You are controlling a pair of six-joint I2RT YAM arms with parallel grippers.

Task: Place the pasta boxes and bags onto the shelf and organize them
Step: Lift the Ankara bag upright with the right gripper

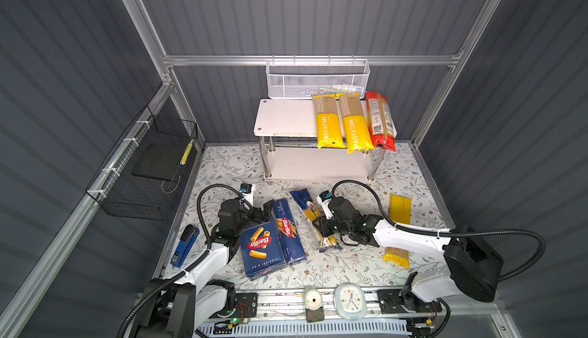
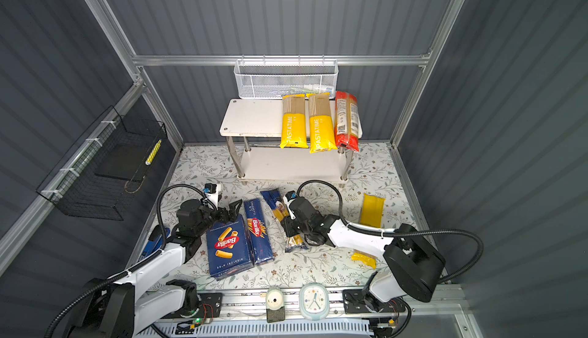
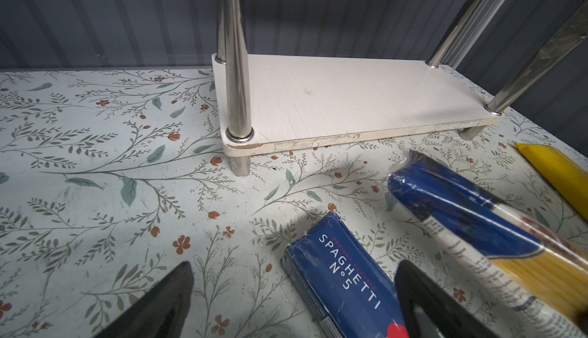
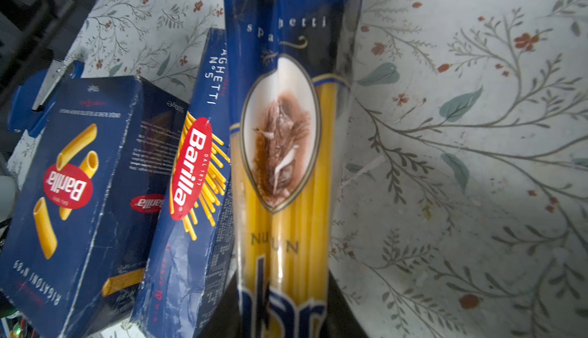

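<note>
Right gripper (image 1: 319, 227) looks clamped around the middle of the dark blue bag (image 1: 306, 204) in both top views, so I'd call this the pickup step. Next it needs a lift and a swing over to the shelf (image 1: 286, 117). The PASTATIME bags (image 1: 329, 123) and red bag (image 1: 380, 120) crowd the right of the top board, but the left part is bare. Left gripper (image 1: 263, 215) hangs open by the far ends of the wide Barilla box (image 1: 259, 247) and narrow Barilla box (image 1: 288, 228). Left wrist view: lower board (image 3: 350, 98) is bare, with chrome legs (image 3: 235, 66) at the corners to dodge. Right wrist view: the bag runs between the jaws with the narrow box just beside it, so I'd lift straight up.
</note>
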